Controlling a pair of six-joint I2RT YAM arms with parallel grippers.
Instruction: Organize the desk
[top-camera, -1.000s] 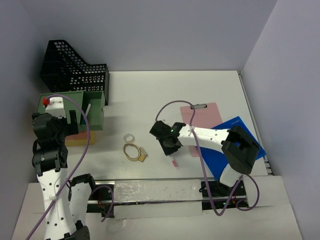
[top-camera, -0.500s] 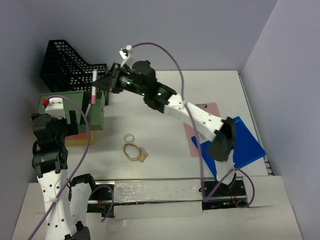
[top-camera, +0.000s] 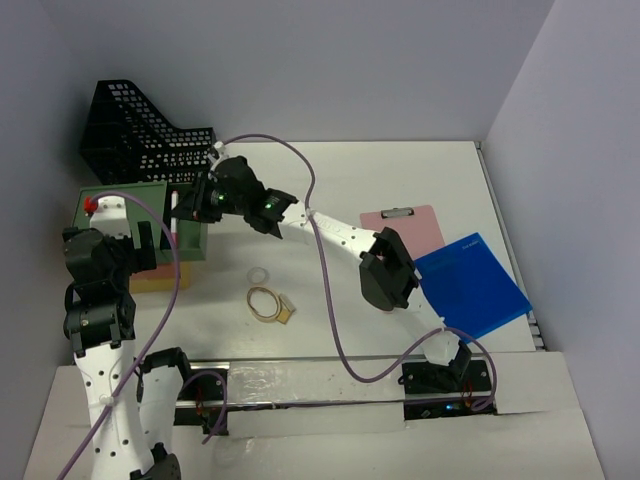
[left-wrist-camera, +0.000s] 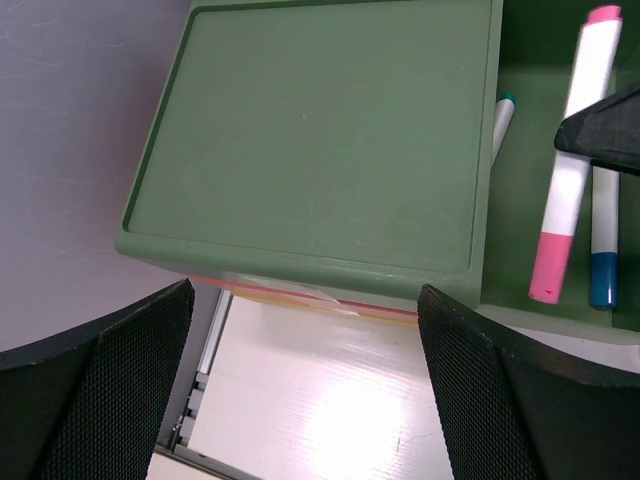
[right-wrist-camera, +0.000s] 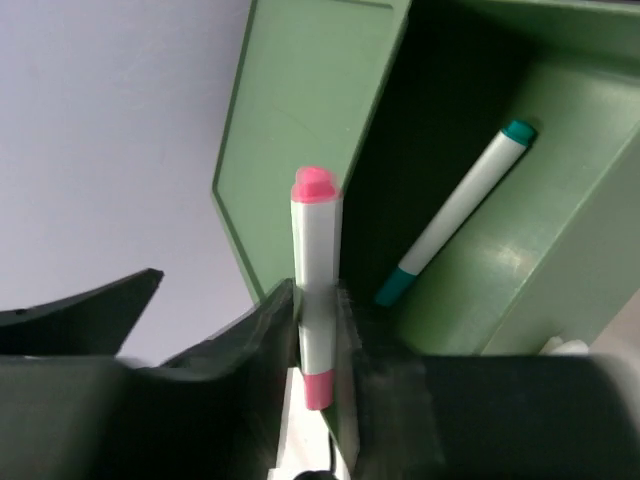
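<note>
Over the green desk organizer (top-camera: 145, 195), at its open pen compartment (left-wrist-camera: 520, 240), the right gripper (right-wrist-camera: 318, 300) is clamped on the white barrel of a pink marker (right-wrist-camera: 316, 240). The marker stands nearly upright with one pink end up. In the left wrist view its other pink end looks to be low in the compartment, just beside a blue-capped marker (left-wrist-camera: 603, 250). A teal-capped marker (right-wrist-camera: 455, 215) leans in the same compartment, deeper in.

The step in hand looks like dropping the pink marker into the organizer. To do it well, the fingers should part only once the lower end is well inside the compartment walls. The marker should be tilted to lie alongside the two already there, not across them. The arm should then lift straight up, so a fingertip does not catch the organizer's rim or drag the marker back out.

The left gripper (left-wrist-camera: 300, 330) hangs above the organizer's flat lid (left-wrist-camera: 310, 130) with its fingers spread wide, holding nothing.

The desk (top-camera: 330, 190), a white tabletop, lies under the organizer and stretches away to its right. A pink clipboard (top-camera: 415, 225) and a blue folder (top-camera: 470, 285) wait there, well apart from the organizer.

No brand, label or writing can be read on the markers, the organizer or the folder.
</note>
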